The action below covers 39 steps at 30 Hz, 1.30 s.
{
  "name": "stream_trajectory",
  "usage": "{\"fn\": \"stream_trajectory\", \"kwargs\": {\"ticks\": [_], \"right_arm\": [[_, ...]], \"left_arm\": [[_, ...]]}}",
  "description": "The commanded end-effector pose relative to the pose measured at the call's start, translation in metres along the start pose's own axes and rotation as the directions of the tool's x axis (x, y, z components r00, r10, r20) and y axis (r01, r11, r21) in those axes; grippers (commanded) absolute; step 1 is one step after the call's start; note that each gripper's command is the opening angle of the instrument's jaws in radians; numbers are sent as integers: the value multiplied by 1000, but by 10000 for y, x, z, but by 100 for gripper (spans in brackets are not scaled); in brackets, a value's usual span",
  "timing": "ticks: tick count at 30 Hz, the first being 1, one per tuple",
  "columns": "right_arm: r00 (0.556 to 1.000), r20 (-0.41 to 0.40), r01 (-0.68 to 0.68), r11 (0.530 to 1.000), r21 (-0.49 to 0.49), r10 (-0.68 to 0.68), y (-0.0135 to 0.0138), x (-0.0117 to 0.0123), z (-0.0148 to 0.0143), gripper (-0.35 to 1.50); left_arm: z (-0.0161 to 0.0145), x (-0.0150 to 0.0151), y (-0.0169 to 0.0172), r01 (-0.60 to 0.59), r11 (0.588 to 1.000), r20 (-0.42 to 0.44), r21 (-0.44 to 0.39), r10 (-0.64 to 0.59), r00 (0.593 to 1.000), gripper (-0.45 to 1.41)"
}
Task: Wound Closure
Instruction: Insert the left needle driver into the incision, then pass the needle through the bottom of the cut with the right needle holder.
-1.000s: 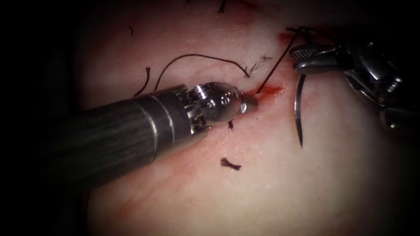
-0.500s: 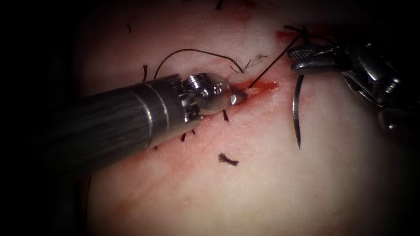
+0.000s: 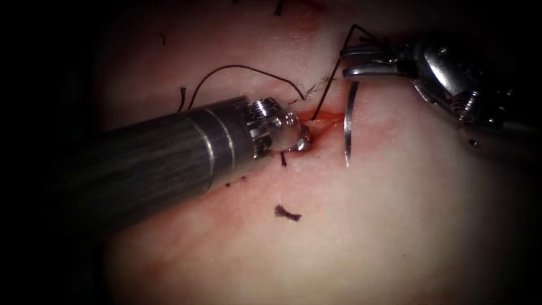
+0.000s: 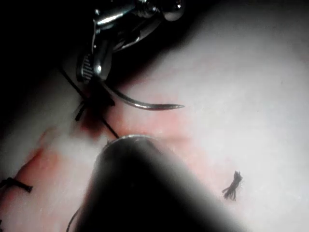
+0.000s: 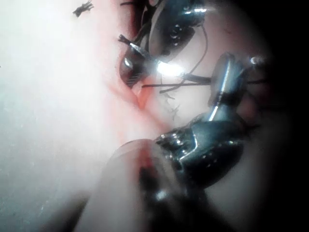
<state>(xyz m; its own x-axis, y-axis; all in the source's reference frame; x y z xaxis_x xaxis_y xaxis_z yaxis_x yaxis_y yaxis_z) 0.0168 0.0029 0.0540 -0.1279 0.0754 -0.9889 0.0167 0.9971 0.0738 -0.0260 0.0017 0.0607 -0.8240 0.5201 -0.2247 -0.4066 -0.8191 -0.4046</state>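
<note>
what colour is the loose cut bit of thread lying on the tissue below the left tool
Dark, nearly black, the frayed cut end of thread shows best in the endoscope view.

Glossy metal needle [image 3: 348, 129], shiny steel claw [image 3: 354, 61], moist tissue [image 3: 367, 226]

I see the tissue [image 3: 395, 226] as the surface carrying everything here, pale with a short cut [image 3: 324, 117] near its middle. Red fluid [image 3: 333, 120] sits in and around the cut and spreads in a faint smear toward the lower left. Thread [image 3: 248, 70] lies on the tissue in an arc left of the cut, ending in a frayed bit beside it. A cut end [image 3: 287, 213] lies loose below the cut, well apart from it, and shows in my left wrist view too [image 4: 233, 185]. Another short end [image 3: 182, 97] lies at the left, possibly joined to the arc; I can't tell.
</note>
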Motion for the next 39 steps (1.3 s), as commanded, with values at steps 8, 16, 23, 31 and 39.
{"fn": "stream_trajectory", "kwargs": {"ticks": [8,16,23,31,39], "right_arm": [[981,101,166,986,-8,-164,5,-43,-4,-35],[967,127,233,969,-87,-221,16,-38,2,-35],[964,135,243,966,-94,-229,11,-45,13,-35],[946,156,293,955,-44,-283,-4,-60,27,-35],[909,208,364,931,28,-361,-8,-84,20,-35]], "left_arm": [[8,3,1,26,999,-6,-41,-26,1000,71],[4,2,2,20,998,-3,-60,-20,1000,70],[-3,6,3,11,997,-9,-75,-11,1000,71],[-14,10,2,5,997,-23,-81,-7,1000,72],[-15,9,6,-7,996,-22,-86,5,1000,72]]}}
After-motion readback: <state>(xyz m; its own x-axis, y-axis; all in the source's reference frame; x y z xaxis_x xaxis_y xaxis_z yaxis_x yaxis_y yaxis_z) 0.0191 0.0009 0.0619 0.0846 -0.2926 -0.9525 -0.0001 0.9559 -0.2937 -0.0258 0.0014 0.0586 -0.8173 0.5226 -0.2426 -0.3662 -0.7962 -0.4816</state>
